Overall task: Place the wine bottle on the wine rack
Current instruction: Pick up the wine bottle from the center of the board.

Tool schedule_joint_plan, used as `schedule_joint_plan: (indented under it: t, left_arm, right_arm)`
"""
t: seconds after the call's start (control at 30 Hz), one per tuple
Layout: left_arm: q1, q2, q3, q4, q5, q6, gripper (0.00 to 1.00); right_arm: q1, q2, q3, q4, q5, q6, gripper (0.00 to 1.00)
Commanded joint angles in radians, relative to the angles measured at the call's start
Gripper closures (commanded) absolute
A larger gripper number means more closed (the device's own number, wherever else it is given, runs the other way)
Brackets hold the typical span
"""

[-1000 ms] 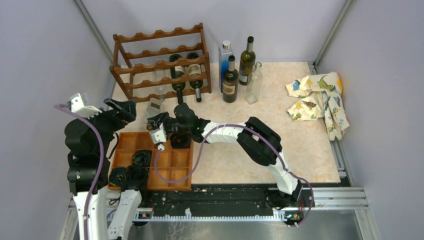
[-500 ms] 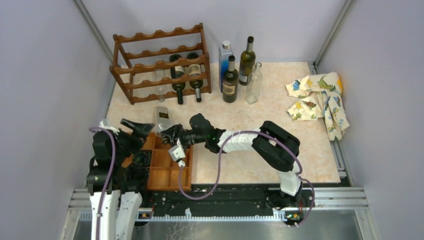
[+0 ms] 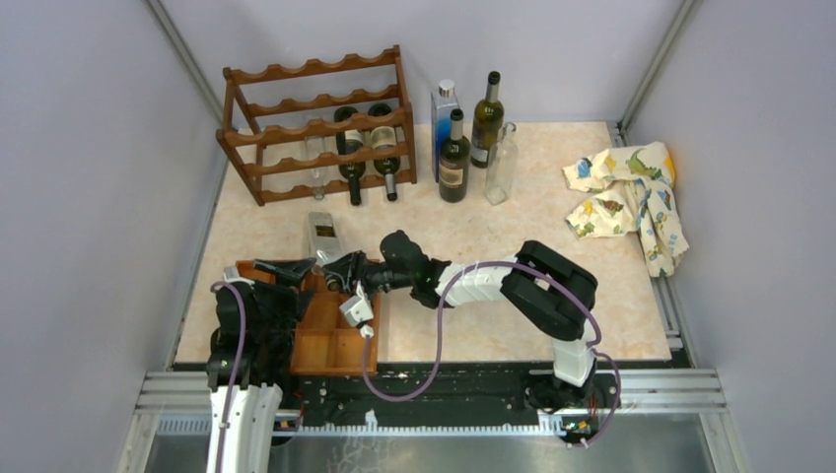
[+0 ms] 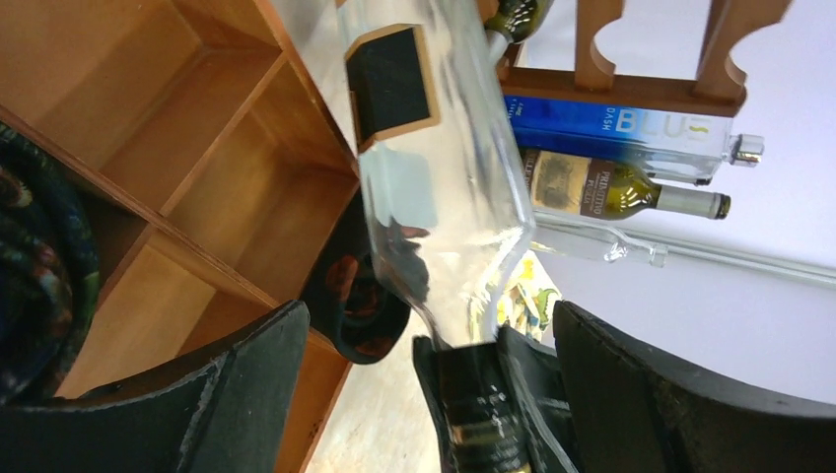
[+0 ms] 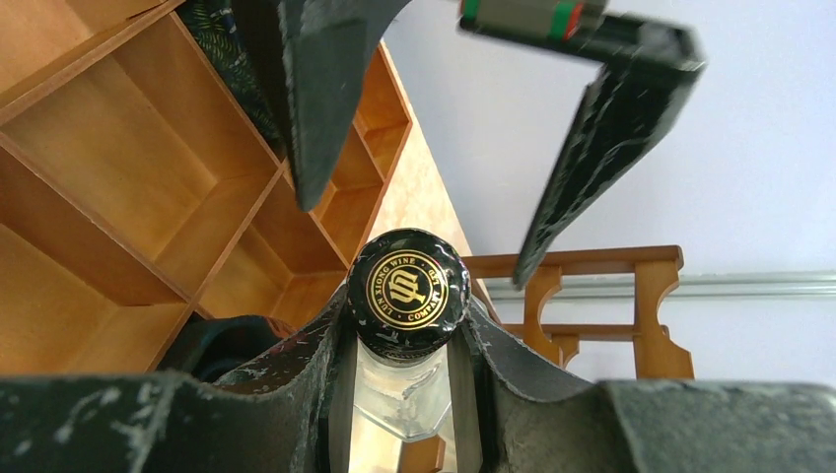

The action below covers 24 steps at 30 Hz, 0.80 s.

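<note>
Item under inspection: a clear, flat-sided glass wine bottle point(image 3: 320, 236) with a black, tan-edged label and a black cap bearing a gold emblem. It lies tilted over the far edge of the flat wooden compartment tray point(image 3: 340, 350), base pointing toward the dark reddish-brown wooden wine rack point(image 3: 313, 67) and well apart from it. Whether the base touches the table cannot be told. The right gripper point(image 5: 406, 335) is clamped on the cap itself, over the neck, one finger on each side. The left gripper point(image 3: 281, 273) stands just beside, jaws spread wide and holding nothing. In its wrist view the bottle body sits ahead of the gap with no contact visible. Assessment: the bottle is rigid, smooth and breakable. It looks empty, so probably light, but thick glass puts the weight toward the base, far from the present hold. A neck-only grip is likely to let the body droop or twist between the pads. A second hold across the flat sides near the label would steady it. Two dark bottles point(image 3: 365, 138) already occupy the bottom tier, necks forward.
</note>
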Motion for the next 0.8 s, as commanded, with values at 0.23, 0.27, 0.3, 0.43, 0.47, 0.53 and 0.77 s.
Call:
schedule_joint_plan:
  t: [0.23,0.27,0.3,0.43,0.47,0.53,0.77]
  left_arm:
    - [-0.002,0.201,-0.087,0.366,0.082,-0.204,0.01]
    - [-0.002,0.221,-0.090,0.392,0.089,-0.205,0.01]
    - [-0.002,0.245,-0.089,0.413,0.093,-0.204,0.01]
    - [-0.002,0.313,-0.074,0.416,0.100,-0.195,0.01]
    - [-0.002,0.331,-0.071,0.412,0.104,-0.192,0.01]
    - [-0.002,0.368,-0.070,0.421,0.115,-0.190,0.01]
    - [-0.003,0.496,-0.043,0.484,0.118,-0.163,0.06]
  right_arm:
    - [0.025,-0.098,0.017,0.181,-0.007,-0.050,0.98]
    - [0.025,-0.098,0.016,0.182,-0.007,-0.051,0.98]
    - [0.025,-0.099,0.014,0.182,-0.008,-0.051,0.98]
    - [0.025,-0.102,0.011,0.185,-0.012,-0.050,0.97]
    - [0.025,-0.101,0.014,0.186,-0.014,-0.050,0.97]
    - [0.026,-0.102,0.017,0.186,-0.016,-0.047,0.97]
    - [0.030,-0.098,0.022,0.188,-0.021,-0.041,0.97]
